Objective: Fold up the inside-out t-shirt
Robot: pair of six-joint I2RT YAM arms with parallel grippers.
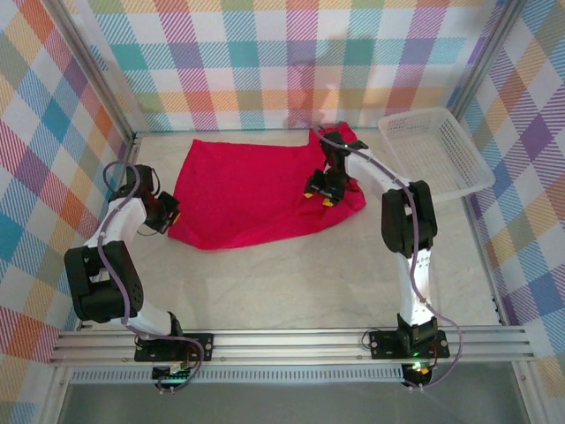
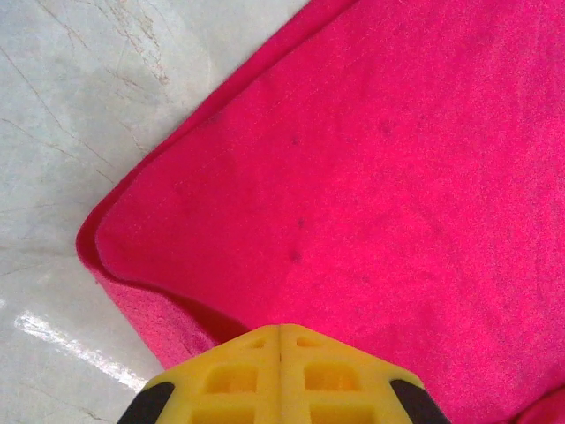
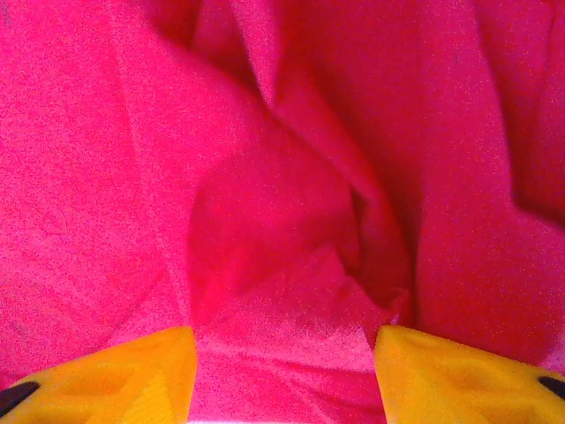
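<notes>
One red t-shirt (image 1: 247,190), left pincer (image 2: 281,331) closed at its corner, right pincer (image 3: 282,353) parted over folds

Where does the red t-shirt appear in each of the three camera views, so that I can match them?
Top external: the t-shirt lies spread mid-table, between the arms.
Left wrist: its folded corner runs from centre to right; bare table at left.
Right wrist: its wrinkled cloth lies beyond the open right gripper.
Shared landmark: yellow fingers, the shut left gripper at the shirt's left corner, the right gripper on its right part.
</notes>
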